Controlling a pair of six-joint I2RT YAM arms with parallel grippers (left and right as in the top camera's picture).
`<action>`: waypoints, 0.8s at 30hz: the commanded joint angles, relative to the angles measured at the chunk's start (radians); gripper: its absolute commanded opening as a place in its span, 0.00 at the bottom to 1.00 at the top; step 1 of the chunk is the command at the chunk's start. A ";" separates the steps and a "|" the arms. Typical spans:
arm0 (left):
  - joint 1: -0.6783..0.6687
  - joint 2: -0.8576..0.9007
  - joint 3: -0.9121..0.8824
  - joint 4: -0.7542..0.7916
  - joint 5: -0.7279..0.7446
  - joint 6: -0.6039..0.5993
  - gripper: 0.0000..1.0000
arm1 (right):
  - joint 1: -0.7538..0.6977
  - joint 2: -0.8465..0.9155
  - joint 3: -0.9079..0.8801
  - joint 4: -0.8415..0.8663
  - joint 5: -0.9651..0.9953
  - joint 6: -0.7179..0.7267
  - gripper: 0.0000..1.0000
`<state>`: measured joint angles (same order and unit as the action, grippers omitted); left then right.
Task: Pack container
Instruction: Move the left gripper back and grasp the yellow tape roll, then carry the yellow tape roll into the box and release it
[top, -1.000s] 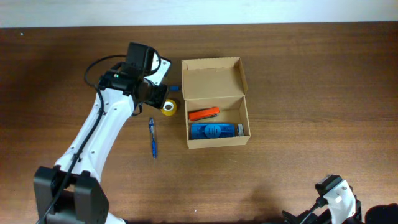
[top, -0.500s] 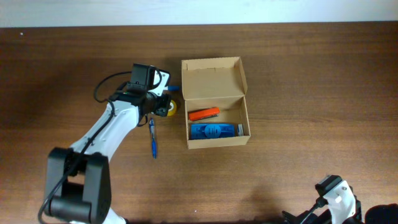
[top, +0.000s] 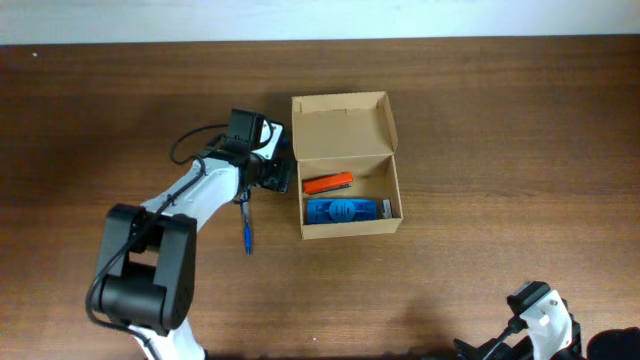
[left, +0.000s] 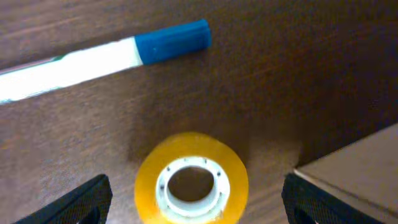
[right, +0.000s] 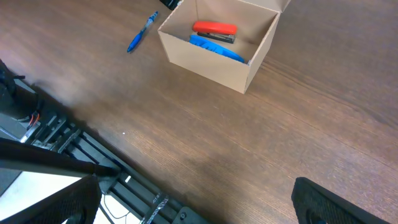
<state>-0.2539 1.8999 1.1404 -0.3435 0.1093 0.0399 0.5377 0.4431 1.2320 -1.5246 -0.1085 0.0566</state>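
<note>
The tan cardboard container (top: 345, 128) stands open mid-table, its flap lid folded back; it also shows in the right wrist view (right: 239, 70). Inside lie an orange stapler (top: 328, 183) and a blue packet (top: 345, 210). My left gripper (left: 193, 202) is open and straddles a yellow tape roll (left: 191, 183) that lies flat on the table, just left of the container's corner (left: 354, 165). From overhead the gripper (top: 272, 172) hides the roll. A white marker with a blue cap (left: 99, 56) lies beyond the roll. My right gripper (right: 193, 199) is open and empty near the table's front edge.
A blue pen (top: 246, 224) lies on the table left of the container, also in the right wrist view (right: 140, 34). The right arm's base (top: 540, 318) sits at the front right. A metal frame (right: 74, 155) runs below the table edge.
My left gripper has moved right and down over the tape roll, which showed beside it before and is now covered from overhead. The right arm has not moved.
</note>
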 joint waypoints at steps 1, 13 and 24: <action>-0.010 0.030 -0.007 0.031 0.018 -0.002 0.87 | 0.005 0.008 -0.001 0.003 0.008 0.011 0.99; -0.012 0.068 -0.007 0.019 -0.031 -0.002 0.57 | 0.005 0.008 -0.001 0.003 0.008 0.011 0.99; -0.012 -0.063 -0.005 -0.037 -0.146 -0.004 0.42 | 0.005 0.008 -0.001 0.003 0.008 0.011 0.99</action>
<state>-0.2634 1.9205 1.1404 -0.3660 0.0418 0.0399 0.5377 0.4435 1.2320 -1.5249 -0.1085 0.0566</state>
